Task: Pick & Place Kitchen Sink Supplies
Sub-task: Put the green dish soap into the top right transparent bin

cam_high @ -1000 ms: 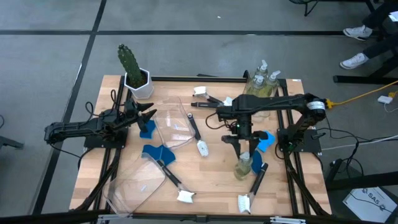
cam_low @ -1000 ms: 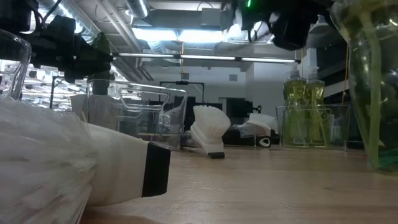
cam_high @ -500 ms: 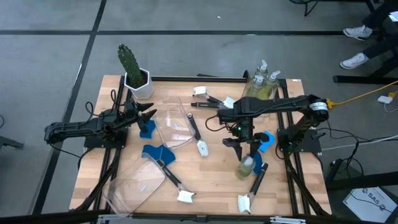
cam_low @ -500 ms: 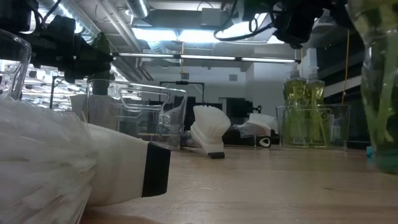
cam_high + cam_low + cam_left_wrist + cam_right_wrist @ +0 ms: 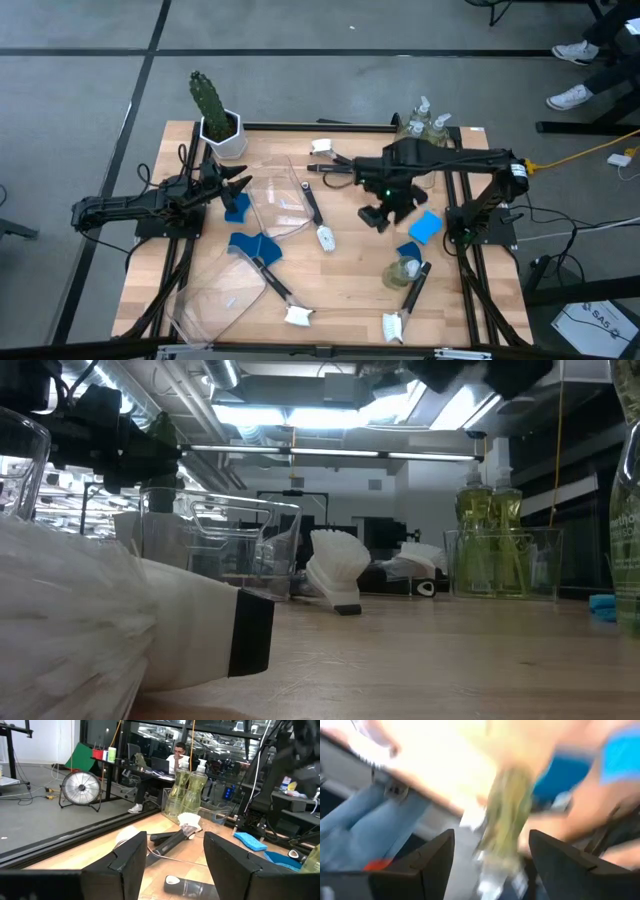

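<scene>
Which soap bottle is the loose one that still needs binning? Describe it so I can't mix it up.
Start at the table's front right. The lone soap bottle stands there on bare wood between a blue sponge and a dish brush. The other bottles sit together in a clear bin at the back edge.

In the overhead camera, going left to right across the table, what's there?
left claw → cactus → clear bin → right claw → soap bottle → blue sponge
</scene>
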You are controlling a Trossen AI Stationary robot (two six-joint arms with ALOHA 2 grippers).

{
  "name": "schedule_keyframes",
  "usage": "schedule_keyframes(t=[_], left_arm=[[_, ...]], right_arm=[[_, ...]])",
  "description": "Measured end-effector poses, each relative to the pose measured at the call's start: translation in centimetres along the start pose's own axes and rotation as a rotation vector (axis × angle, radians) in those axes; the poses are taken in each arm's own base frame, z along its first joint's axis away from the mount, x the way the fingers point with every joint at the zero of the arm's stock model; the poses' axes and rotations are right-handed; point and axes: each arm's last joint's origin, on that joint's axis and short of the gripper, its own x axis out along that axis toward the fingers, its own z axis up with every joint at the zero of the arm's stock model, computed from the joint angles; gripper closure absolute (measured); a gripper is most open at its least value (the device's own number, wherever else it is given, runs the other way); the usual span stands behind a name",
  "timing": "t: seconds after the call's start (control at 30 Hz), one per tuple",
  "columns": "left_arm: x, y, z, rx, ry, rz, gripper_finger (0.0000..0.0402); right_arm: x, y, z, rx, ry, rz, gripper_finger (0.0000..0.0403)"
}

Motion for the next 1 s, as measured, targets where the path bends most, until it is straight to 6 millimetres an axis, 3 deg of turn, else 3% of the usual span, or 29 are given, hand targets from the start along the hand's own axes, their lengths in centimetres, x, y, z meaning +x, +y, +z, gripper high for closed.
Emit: schedule_keyframes(t=[0.27, 0.53, 0.77, 1.0], left_arm=[[0.0, 0.0, 0.0, 0.000, 0.000, 0.000, 0.0211], [0.0, 0.0, 0.0, 0.000, 0.000, 0.000, 0.0210], [0.0, 0.0, 0.0, 0.000, 0.000, 0.000, 0.0212], [0.0, 0.0, 0.0, 0.000, 0.001, 0.000, 0.0210]], right_arm=[[-4.0, 2.1, -1.8, -0.205, -0.601, -0.177, 0.0147], [-6.8, 4.4, -7.5, -0.256, -1.059, -0.207, 0.0147], [-5.8, 4.6, -12.1, -0.400, -1.152, -0.240, 0.0147], [-6.1, 2.8, -16.9, -0.648, -1.162, -0.222, 0.0147]])
